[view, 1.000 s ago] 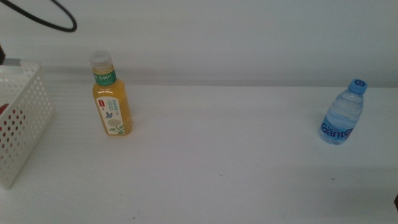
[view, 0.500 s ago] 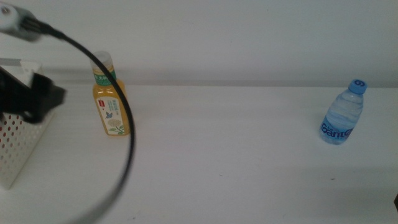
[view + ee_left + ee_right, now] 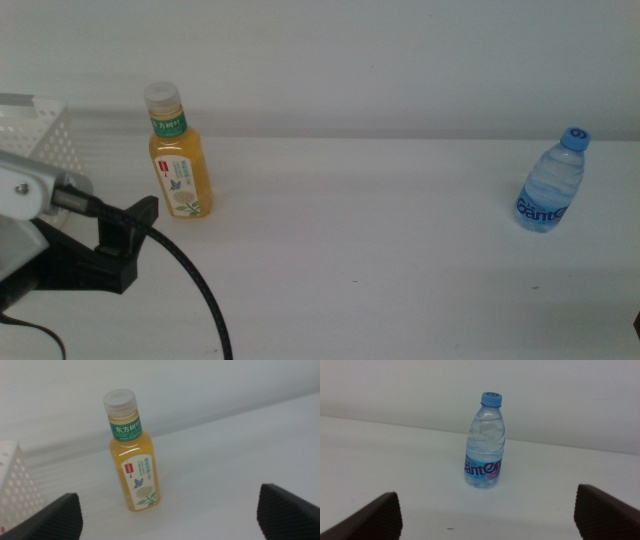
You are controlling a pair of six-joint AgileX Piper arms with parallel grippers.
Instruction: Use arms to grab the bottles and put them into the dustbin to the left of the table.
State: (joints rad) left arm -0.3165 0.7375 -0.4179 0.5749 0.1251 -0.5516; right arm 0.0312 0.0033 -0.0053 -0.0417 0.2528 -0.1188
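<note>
Upright tea bottle (image 3: 133,454) ahead of wide-spread left hand (image 3: 170,510)

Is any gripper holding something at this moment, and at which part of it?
Nothing is held. The left gripper has open jaws facing the upright tea bottle, apart from it. The right gripper has open jaws facing the water bottle, also apart.

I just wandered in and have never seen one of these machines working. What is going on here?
Two robot arms are clearing bottles off a white table. The left gripper, jaws open, is lined up on the amber tea bottle, which stands upright beside the white perforated dustbin, but has not touched it. The right gripper, also open, waits facing the clear water bottle, upright on the table's right side. Nothing is being held yet.
</note>
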